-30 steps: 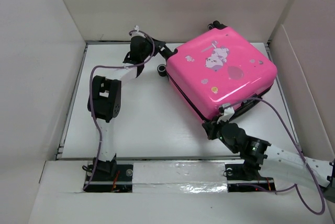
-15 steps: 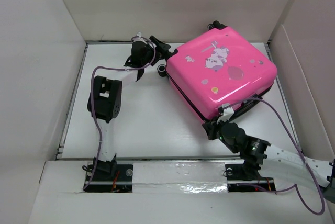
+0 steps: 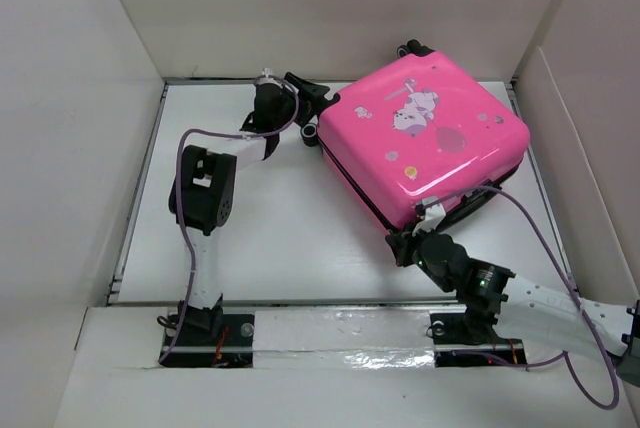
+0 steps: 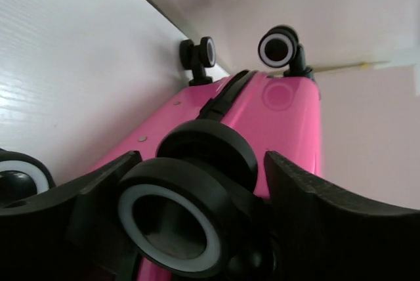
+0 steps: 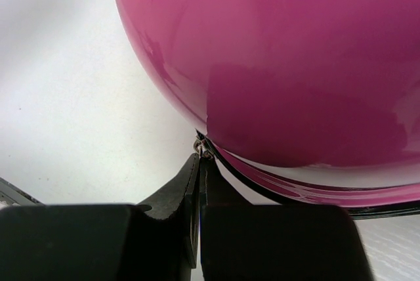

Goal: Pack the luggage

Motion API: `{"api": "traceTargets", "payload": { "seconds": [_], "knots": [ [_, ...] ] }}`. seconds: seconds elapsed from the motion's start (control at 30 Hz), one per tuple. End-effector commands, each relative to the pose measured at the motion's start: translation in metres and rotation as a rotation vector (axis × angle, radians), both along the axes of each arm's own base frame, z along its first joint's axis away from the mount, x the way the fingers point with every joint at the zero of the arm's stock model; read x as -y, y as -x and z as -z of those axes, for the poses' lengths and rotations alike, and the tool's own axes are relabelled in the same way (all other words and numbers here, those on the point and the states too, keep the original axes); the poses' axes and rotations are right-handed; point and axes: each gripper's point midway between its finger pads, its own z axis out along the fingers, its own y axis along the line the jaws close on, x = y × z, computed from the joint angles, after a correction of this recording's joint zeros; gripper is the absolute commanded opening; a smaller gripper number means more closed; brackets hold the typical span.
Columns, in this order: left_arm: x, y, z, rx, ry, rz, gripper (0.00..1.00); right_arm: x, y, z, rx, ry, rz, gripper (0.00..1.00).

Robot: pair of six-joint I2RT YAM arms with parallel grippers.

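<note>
Stillness marks the near side: the right claw (image 5: 199, 163) sits as it did a second ago at the luggage's nearest corner, its fingers pinched shut on the small metal zipper pull (image 5: 199, 148) where the black trim runs under the pink shell. The luggage (image 3: 425, 138) lies flat and closed toward the far right corner of the surface (image 3: 270, 238) (it has not budged). The change is farther off: the left claw (image 3: 308, 98) has swung rightward along the far edge, and its open fingers now straddle a black wheel (image 4: 172, 222) at the case's far-left corner; whether they touch it I cannot tell. That looks like bracing the case so the zipper can be drawn.
</note>
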Motion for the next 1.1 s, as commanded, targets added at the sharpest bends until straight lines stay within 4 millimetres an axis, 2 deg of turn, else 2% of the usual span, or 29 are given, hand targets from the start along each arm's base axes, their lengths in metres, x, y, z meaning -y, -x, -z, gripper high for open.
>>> {"api": "traceTargets", "payload": {
  "seconds": [0.0,0.07,0.13,0.17,0.2,0.23,0.3,0.33,0.37,0.4,0.43,0.47,0.5,0.53,0.57,0.6,0.63,0.67,0.7,0.73,0.77,0.8,0.83,0.87,0.9,0.93,0.97,1.03,1.07],
  "knots": [
    [0.026,0.011,-0.041,0.095,0.180,0.073,0.67,-0.022,-0.006,-0.062,0.107,-0.201,-0.031,0.00],
    [0.023,0.014,-0.046,0.105,0.234,0.054,0.54,-0.022,-0.006,-0.062,0.106,-0.197,-0.030,0.00],
    [0.021,0.017,-0.043,0.077,0.298,0.038,0.38,-0.022,-0.007,-0.060,0.104,-0.193,-0.030,0.00],
    [0.020,0.018,-0.052,0.112,0.338,0.038,0.28,-0.021,-0.009,-0.059,0.104,-0.191,-0.021,0.00],
    [0.017,0.018,-0.054,0.115,0.365,0.024,0.06,-0.021,-0.009,-0.059,0.105,-0.190,-0.023,0.00],
    [0.015,0.021,-0.051,0.110,0.384,0.019,0.00,-0.021,-0.009,-0.059,0.104,-0.187,-0.020,0.00],
    [0.011,0.024,-0.063,0.153,0.430,0.011,0.00,-0.020,-0.010,-0.058,0.102,-0.181,-0.014,0.00],
    [0.008,0.028,-0.058,0.150,0.431,0.002,0.00,-0.020,-0.010,-0.060,0.104,-0.180,-0.016,0.00],
    [-0.002,0.028,-0.068,0.194,0.435,-0.020,0.00,-0.017,-0.011,-0.061,0.110,-0.182,-0.008,0.00],
    [-0.010,0.029,-0.068,0.209,0.428,-0.039,0.00,-0.017,-0.011,-0.062,0.112,-0.183,-0.012,0.00],
    [-0.021,0.035,-0.053,0.190,0.407,-0.065,0.00,-0.014,-0.013,-0.063,0.116,-0.179,-0.004,0.00],
    [-0.031,0.042,-0.066,0.239,0.403,-0.077,0.00,-0.013,-0.015,-0.064,0.121,-0.178,-0.002,0.00],
    [-0.049,0.042,-0.062,0.259,0.364,-0.126,0.00,-0.011,-0.015,-0.066,0.127,-0.168,-0.011,0.00],
    [-0.059,0.054,-0.038,0.221,0.322,-0.153,0.00,-0.004,-0.022,-0.068,0.135,-0.164,0.011,0.00],
    [-0.069,0.065,-0.056,0.281,0.315,-0.165,0.00,-0.001,-0.025,-0.069,0.142,-0.161,0.015,0.00],
    [-0.076,0.073,-0.054,0.308,0.264,-0.187,0.00,-0.002,-0.025,-0.073,0.153,-0.158,-0.010,0.00],
    [-0.082,0.087,-0.034,0.281,0.217,-0.202,0.00,0.008,-0.035,-0.076,0.165,-0.154,0.021,0.00],
    [-0.087,0.097,-0.048,0.319,0.190,-0.209,0.00,0.011,-0.039,-0.079,0.174,-0.149,0.023,0.00],
    [-0.092,0.103,-0.046,0.329,0.159,-0.227,0.00,0.011,-0.040,-0.081,0.183,-0.131,0.003,0.00],
    [-0.084,0.123,-0.028,0.312,0.103,-0.208,0.00,0.015,-0.046,-0.091,0.203,-0.130,0.012,0.00],
    [-0.083,0.136,-0.040,0.349,0.096,-0.205,0.00,0.025,-0.055,-0.095,0.216,-0.116,0.047,0.00],
    [-0.081,0.147,-0.036,0.351,0.080,-0.204,0.00,0.029,-0.058,-0.098,0.228,-0.093,0.042,0.00],
    [-0.079,0.164,-0.017,0.328,0.040,-0.191,0.00,0.032,-0.063,-0.112,0.254,-0.099,0.052,0.00],
    [-0.066,0.180,-0.024,0.350,0.042,-0.152,0.00,0.039,-0.071,-0.114,0.257,-0.087,0.077,0.00],
    [-0.060,0.191,-0.019,0.343,0.029,-0.130,0.00,0.039,-0.073,-0.119,0.273,-0.082,0.066,0.00],
    [-0.054,0.204,-0.007,0.320,0.014,-0.099,0.00,0.038,-0.076,-0.121,0.278,-0.081,0.057,0.00],
    [-0.034,0.223,-0.010,0.336,0.018,-0.033,0.00,0.031,-0.078,-0.113,0.255,-0.066,0.029,0.00],
    [-0.012,0.244,-0.005,0.333,0.011,0.050,0.00,0.011,-0.076,-0.109,0.240,-0.097,-0.048,0.00],
    [0.000,0.254,-0.005,0.335,0.009,0.091,0.00,0.000,-0.073,-0.095,0.211,-0.099,-0.079,0.00]
  ]
}}
